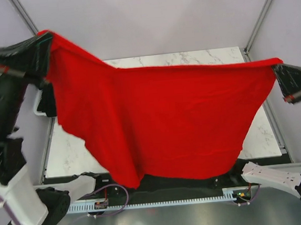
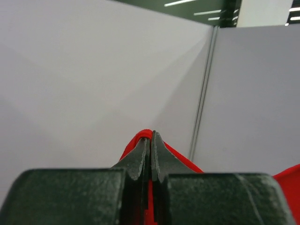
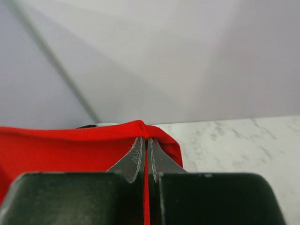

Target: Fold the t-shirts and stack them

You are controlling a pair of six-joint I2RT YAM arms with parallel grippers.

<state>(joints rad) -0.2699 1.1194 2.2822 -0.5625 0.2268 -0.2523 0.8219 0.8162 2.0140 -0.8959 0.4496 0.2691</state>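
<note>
The bright red t-shirt (image 1: 161, 117) hangs spread wide in the air above the marble table (image 1: 258, 134), stretched between both arms. My left gripper (image 1: 45, 38) is shut on its upper left corner, high at the left. My right gripper (image 1: 276, 65) is shut on its right corner, a little lower. In the left wrist view the closed fingers (image 2: 151, 143) pinch red cloth (image 2: 140, 138). In the right wrist view the fingers (image 3: 146, 145) pinch the red hem (image 3: 70, 145). The shirt's lower edge hangs near the table's front edge. The black t-shirts show partly in the white bin at the left.
A white bin (image 1: 38, 107) shows at the table's left edge behind the left arm, partly hidden, with black cloth in it. Grey walls and metal corner posts (image 1: 262, 8) enclose the table. The arm bases and cable rail (image 1: 163, 201) lie along the front edge.
</note>
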